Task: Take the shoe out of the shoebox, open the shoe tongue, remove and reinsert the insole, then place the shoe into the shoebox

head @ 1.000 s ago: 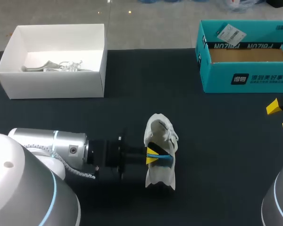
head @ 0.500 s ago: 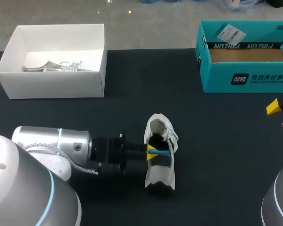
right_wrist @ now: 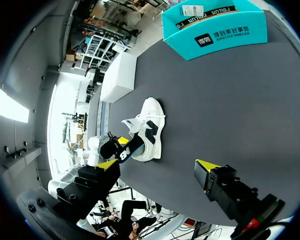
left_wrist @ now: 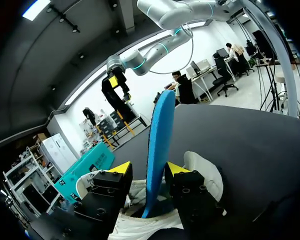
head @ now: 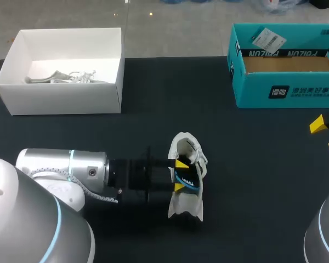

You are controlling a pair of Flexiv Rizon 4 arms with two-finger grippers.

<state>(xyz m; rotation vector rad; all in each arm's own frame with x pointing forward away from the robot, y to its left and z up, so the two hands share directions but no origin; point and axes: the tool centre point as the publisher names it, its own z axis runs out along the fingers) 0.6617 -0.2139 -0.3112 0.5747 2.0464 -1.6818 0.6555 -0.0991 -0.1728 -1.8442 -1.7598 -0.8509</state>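
Left gripper [head: 179,175] is at the shoe's opening, fingers parted. The blue insole [left_wrist: 159,135] stands on edge between them, partly out of the shoe. It looks to lean on one finger with a gap to the other, so I'd call it not clamped.

White shoe [head: 185,204] sits mid-bench [head: 252,181] and nothing braces it.

Risks:
- Insole is loose. If the gripper backs off, it can flop over or drop onto the bench, which means a re-grasp on a thin floppy edge.
- Pushing it in from here could fold or bunch it at the heel rather than seat it flat.
- Shoe is light and unheld, so any push from the left arm likely slides or tips it.
- The fingers are close to the collar and tongue, so a snag on the way out could drag the shoe.

Right gripper [right_wrist: 157,165] is wide open with nothing in it, at the bench's right edge, well apart from the shoe. No help as a brace where it is.

Far side: a white box [head: 60,99] on the left and the teal shoebox [head: 285,92] on the right. The shoebox is well apart from the shoe, so a weak grip could drop it on the carry.
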